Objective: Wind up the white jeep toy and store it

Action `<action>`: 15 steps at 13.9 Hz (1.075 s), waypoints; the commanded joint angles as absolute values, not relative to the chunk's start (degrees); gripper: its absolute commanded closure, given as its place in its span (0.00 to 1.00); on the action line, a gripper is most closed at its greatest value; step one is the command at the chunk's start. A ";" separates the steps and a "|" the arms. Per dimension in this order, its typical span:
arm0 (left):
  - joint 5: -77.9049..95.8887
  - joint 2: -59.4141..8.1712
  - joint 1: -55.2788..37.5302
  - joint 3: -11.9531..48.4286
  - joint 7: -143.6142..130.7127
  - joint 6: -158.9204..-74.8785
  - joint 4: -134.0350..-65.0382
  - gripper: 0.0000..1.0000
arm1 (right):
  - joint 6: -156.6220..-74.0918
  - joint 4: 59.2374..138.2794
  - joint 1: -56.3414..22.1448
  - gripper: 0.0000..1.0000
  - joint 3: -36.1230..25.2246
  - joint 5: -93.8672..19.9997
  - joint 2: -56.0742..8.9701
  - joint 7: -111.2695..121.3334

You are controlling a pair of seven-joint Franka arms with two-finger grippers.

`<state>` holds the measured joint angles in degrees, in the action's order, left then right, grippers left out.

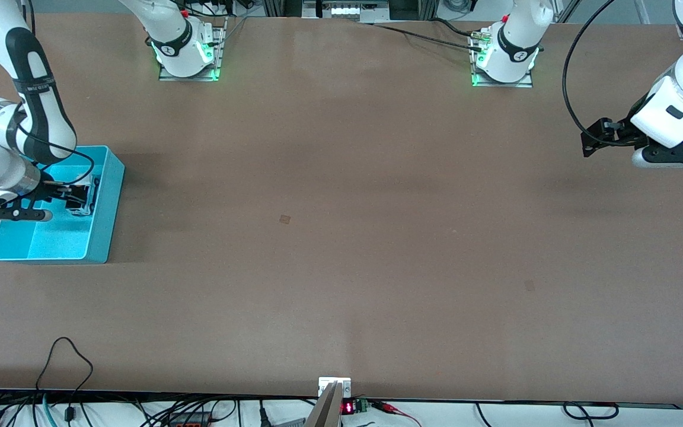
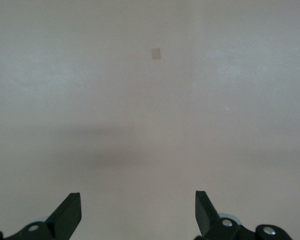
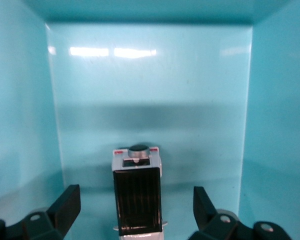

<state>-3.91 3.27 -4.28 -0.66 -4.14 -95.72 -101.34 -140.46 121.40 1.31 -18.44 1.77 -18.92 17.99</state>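
— Right wrist view: white jeep toy sits in the turquoise bin; right gripper fingers spread either side, not touching.
— And the left gripper?
— Waiting over the table, three o'clock edge; fingers spread.

Turquoise bin with glossy plain walls on a matte brown table bearing two small darker square marks; white jeep toy with black ribbed roof and red corner accents; white arms with black grippers, bases lit green
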 commanded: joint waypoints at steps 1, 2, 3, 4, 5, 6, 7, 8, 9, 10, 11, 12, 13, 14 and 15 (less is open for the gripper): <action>-3.34 3.08 -3.87 -0.18 -4.48 -95.01 -100.37 0.00 | -136.60 121.55 -1.22 0.00 -18.02 2.64 -12.67 18.90; -3.34 3.08 -3.87 -0.18 -4.48 -94.92 -100.37 0.00 | -134.84 121.20 -2.45 0.00 -18.02 2.64 -11.00 18.90; -3.34 3.08 -3.87 -0.18 -4.48 -94.92 -100.37 0.00 | -133.17 120.85 -3.77 0.00 -18.02 2.55 -9.42 18.81; -3.34 3.08 -3.87 -0.18 -4.48 -95.01 -100.37 0.00 | -131.59 120.50 -4.74 0.00 -18.02 2.55 -8.19 18.55; -3.34 3.08 -3.87 -0.18 -4.48 -95.01 -100.37 0.00 | -130.01 119.80 -5.88 0.00 -18.02 2.64 -7.04 18.20; -3.34 3.08 -3.87 -0.18 -4.48 -95.01 -100.37 0.00 | -128.34 118.84 -6.76 0.00 -18.02 2.55 -6.25 17.93; -3.34 3.08 -3.87 -0.18 -4.48 -95.01 -100.37 0.00 | -126.75 117.70 -7.38 0.00 -18.02 2.55 -5.46 17.76; -3.34 3.08 -3.87 -0.18 -4.48 -95.01 -100.37 0.00 | -124.65 116.12 -9.04 0.00 -18.19 2.46 -5.19 17.23; -3.34 3.08 -3.87 -0.26 -4.48 -95.01 -100.37 0.00 | -121.58 114.45 -9.23 0.00 -17.93 2.55 -4.14 15.83; -3.34 3.08 -3.87 -0.26 -4.48 -95.01 -100.37 0.00 | -118.51 112.52 -9.23 0.00 -17.06 2.55 -3.78 14.60; -3.34 3.08 -3.87 -0.35 -4.48 -95.01 -100.37 0.00 | -114.82 110.93 -8.27 0.00 -14.79 2.55 -2.47 13.98; -3.34 3.08 -3.78 -0.53 -4.40 -95.10 -100.37 0.00 | -112.70 109.87 -6.78 0.00 -12.24 2.55 -1.68 13.37; -3.34 2.99 -3.78 -0.53 -4.22 -95.10 -100.37 0.00 | -111.46 109.52 -4.59 0.00 -9.52 2.55 -0.10 12.66; -3.34 3.08 -3.78 -0.61 -3.78 -95.27 -100.37 0.00 | -110.92 109.51 -2.57 0.00 -7.40 2.55 1.13 13.18; -3.34 2.90 -3.78 -0.62 -3.78 -95.27 -100.37 0.00 | -110.22 109.34 -1.59 0.00 -5.29 2.55 2.45 12.66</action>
<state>-3.91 3.26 -4.26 -0.69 -4.13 -95.72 -101.34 -112.24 109.34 -5.15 -9.49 1.77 -0.25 13.69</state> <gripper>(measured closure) 0.000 0.000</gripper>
